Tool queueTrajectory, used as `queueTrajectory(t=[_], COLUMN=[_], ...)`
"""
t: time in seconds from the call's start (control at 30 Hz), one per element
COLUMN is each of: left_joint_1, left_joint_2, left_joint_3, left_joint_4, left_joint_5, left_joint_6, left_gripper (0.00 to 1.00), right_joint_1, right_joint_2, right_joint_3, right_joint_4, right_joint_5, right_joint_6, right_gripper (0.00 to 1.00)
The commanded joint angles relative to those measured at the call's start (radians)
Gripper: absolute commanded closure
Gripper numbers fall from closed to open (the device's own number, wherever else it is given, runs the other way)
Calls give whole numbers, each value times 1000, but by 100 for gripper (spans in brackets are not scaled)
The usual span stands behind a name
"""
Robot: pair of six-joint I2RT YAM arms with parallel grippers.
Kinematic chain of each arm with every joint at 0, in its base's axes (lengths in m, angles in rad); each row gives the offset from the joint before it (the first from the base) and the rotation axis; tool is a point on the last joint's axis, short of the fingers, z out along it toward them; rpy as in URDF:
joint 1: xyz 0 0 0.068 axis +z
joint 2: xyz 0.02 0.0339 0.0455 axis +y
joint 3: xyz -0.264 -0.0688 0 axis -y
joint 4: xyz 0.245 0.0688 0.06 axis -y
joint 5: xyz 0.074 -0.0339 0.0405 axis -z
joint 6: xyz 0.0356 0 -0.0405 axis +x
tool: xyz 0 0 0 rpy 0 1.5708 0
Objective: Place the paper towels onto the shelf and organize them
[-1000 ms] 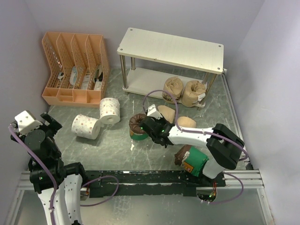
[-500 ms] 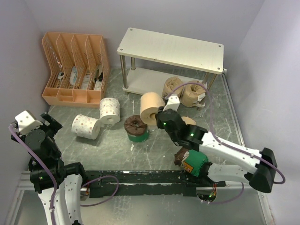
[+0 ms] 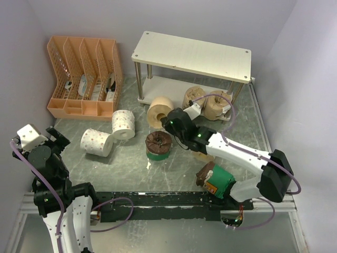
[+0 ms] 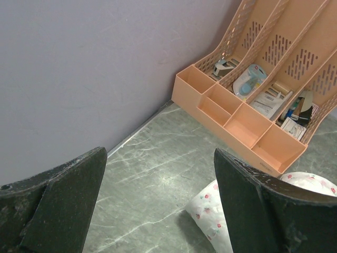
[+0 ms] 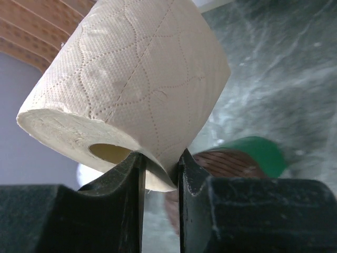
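My right gripper is shut on the rim of a beige paper towel roll, held above the table just in front of the shelf's lower board. In the right wrist view the fingers pinch the roll's wall at the gripper. Two tan rolls lie on the lower tier; the top board is bare. A green-banded roll stands below the held one, another lies by the right arm's base. Two white speckled rolls lie left. My left gripper is open at the far left.
An orange slotted file organizer with small items stands at the back left, also in the left wrist view. A white roll lies just beyond the open left gripper. Purple walls close in the table on three sides.
My right gripper lifted the beige roll from beside the green-banded roll and carried it back and left toward the shelf's lower tier. The left arm has not moved.
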Motion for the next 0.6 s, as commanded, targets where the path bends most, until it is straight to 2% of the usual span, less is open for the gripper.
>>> queueTrajectory(t=[0.0,0.2,0.33,0.47,0.57], left_joint_1=[4,2,0,0,0], left_joint_2=[-6,-4,-3,-2,-1], left_joint_3=[-3,-5,-7,-8,-9], left_joint_4=[27,28,28,29,28], left_joint_5=[7,12,4,-3,-7], left_joint_6=[-2,-2,-4,-7,-8], left_gripper=[5,6,6,6,5], right_joint_1=[-3,-22,-66,-143,-159], right_joint_2=[44,38,87,139,188], right_joint_3=[152,6,3,-29,65], right_joint_4=[-88,92,-30,65,-21], right_joint_5=[63,41,-19,-117,-78], right_joint_6=[317,624,859,907,898], right_gripper=[100,100,100,100,100])
